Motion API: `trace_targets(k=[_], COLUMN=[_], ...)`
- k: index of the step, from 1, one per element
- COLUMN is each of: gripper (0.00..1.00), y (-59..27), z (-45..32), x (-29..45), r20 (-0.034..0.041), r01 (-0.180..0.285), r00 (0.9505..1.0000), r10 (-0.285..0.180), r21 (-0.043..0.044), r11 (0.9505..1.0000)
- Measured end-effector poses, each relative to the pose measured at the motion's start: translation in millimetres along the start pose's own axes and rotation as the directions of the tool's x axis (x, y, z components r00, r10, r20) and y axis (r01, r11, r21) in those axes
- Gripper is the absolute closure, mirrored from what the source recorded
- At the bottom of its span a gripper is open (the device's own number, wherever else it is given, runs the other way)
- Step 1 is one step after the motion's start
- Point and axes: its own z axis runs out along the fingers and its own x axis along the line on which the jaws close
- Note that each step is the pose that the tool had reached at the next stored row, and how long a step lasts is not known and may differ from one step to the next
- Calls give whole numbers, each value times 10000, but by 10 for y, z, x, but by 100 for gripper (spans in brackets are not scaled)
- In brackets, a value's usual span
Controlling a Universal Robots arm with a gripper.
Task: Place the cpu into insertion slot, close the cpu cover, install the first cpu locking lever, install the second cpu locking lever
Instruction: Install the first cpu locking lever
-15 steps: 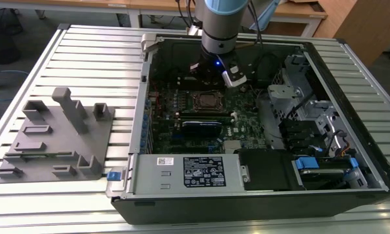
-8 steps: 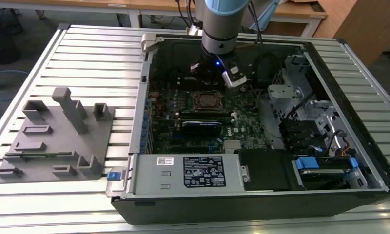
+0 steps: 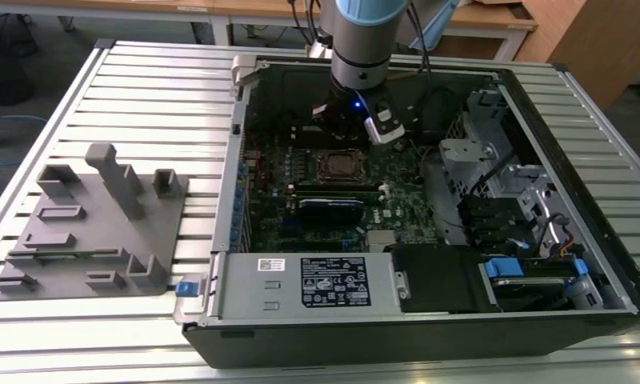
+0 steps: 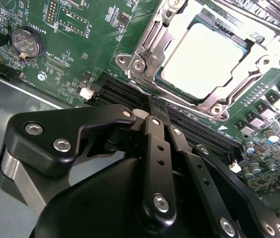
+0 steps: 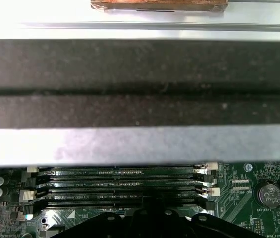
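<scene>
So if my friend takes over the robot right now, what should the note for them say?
Gripper: fingers shut together, holding nothing, hovering over the long black slots beside the socket.
Cpu: already lying in the socket, silver top up.
Cover: down over the cpu, framing it.
Levers: a thin metal one runs along the socket edge nearest the gripper; I can't tell if it is latched.
Done: cpu placed, cover closed.
Left: the two locking levers, as far as these views show.

Lab: slatted aluminium bench (image 3: 138,88), wooden desks (image 3: 246,10)
</scene>
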Motion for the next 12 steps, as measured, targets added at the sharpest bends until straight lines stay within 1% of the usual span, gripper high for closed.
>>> trace_targets(k=[12], gripper=[89], y=[-4], z=[4], x=[-12], r20=[8], r01=[-34], r00=[10000], r10=[34], r21=[5], r11=[10000])
